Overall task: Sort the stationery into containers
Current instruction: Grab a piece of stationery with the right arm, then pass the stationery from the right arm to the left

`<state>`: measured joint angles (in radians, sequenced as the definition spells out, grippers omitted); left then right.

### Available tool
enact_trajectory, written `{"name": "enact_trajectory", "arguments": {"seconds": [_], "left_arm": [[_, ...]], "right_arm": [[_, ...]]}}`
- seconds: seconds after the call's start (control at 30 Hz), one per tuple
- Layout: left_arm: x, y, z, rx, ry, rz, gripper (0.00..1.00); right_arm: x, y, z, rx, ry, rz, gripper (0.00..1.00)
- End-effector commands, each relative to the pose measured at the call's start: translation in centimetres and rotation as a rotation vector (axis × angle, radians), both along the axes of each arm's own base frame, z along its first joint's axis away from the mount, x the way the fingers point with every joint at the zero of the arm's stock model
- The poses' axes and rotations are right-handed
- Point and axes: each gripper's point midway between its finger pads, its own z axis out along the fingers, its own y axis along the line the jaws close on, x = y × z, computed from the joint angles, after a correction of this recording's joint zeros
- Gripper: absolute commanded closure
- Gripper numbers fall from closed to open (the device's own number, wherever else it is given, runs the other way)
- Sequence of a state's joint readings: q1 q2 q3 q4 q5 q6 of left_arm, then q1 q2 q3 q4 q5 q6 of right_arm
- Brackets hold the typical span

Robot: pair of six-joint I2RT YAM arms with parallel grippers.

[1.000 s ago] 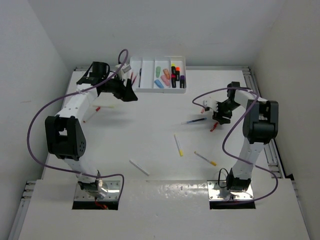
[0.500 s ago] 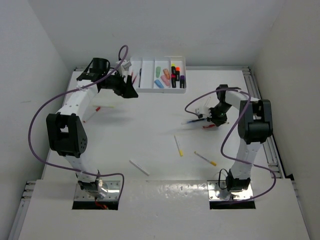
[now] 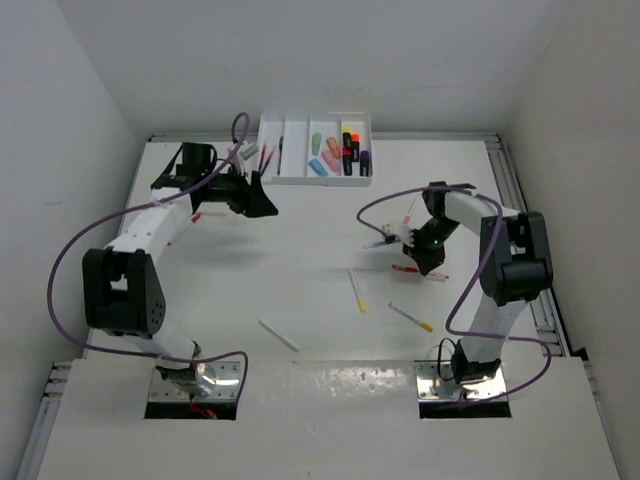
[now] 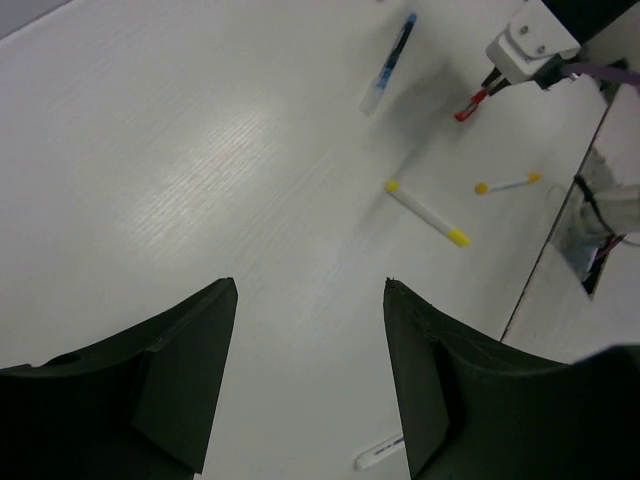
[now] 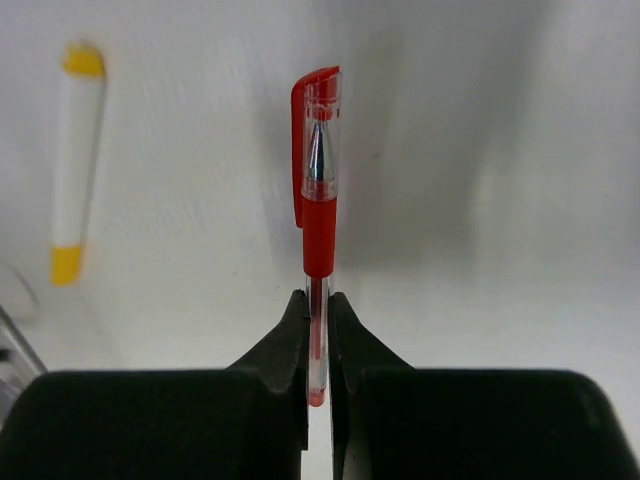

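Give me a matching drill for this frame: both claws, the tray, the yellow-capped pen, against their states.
Column 1:
1. right claw
2. left claw
3. white tray
4. yellow-capped pen

Column 2:
A. open, nothing between the fingers
B. holds highlighters
C. shut on red pen
D. lying loose on the table

Pairs: 1-C, 2-A, 3-B, 4-D

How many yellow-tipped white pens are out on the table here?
2. One yellow-tipped pen lies near the middle of the top view; another one lies to its right, slightly nearer the robot. Others may be hidden.
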<state>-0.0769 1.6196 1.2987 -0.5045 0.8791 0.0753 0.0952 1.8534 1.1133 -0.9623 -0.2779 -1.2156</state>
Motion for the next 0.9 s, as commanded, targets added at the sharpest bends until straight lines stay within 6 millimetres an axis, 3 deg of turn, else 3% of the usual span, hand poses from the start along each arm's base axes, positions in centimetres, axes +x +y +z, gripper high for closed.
{"name": "enact_trajectory", "arguments": {"seconds": [0.0,0.03,0.13,0.27,0.3,0.33,0.37,0.43,0.53,0.7,0.87], "left_arm": [[-0.6,-0.9,6.8,-0.142,-0.221,0.008,0.34],[-1.5,-0.8,7.1,-0.155,-0.248,0.013,0.34],[-1.8,-1.3,9.5,-0.225,-0.319,0.038,0.36],[-3.1,-3.1,9.9,-0.274,-0.285,0.022,0.38],[-3.4,-3.5,10.1,-0.283,-0.283,0.018,0.38],[-3.6,-3.9,10.3,-0.309,-0.27,0.018,0.38],[-3.9,-4.8,10.5,-0.324,-0.267,0.007,0.36],[-4.1,-5.6,10.9,-0.368,-0.233,0.02,0.33],[-4.1,-6.5,10.6,-0.412,-0.172,0.035,0.3],[-4.6,-9.0,9.2,-0.472,-0.051,0.015,0.28],[-5.0,-10.8,7.9,-0.495,0.015,-0.001,0.27]], "right_arm": [[3.6,4.4,7.1,0.225,-0.09,-0.221,1.0],[4.3,5.0,8.3,0.261,-0.103,-0.26,1.0],[8.0,7.9,14.7,0.447,-0.144,-0.43,1.0],[9.4,12.1,21.3,0.735,-0.001,-0.706,1.0],[9.2,13.1,22.4,0.801,0.037,-0.733,1.0],[10.5,14.2,22.6,0.874,0.002,-0.743,1.0],[10.1,15.0,24.3,0.929,0.035,-0.804,1.0],[10.6,16.3,25.1,1.022,0.011,-0.805,1.0],[9.8,18.5,27.3,1.125,0.173,-0.881,1.0],[9.5,19.2,30.1,1.287,0.295,-0.919,1.0],[9.4,19.2,30.8,1.335,0.368,-0.97,1.0]]}}
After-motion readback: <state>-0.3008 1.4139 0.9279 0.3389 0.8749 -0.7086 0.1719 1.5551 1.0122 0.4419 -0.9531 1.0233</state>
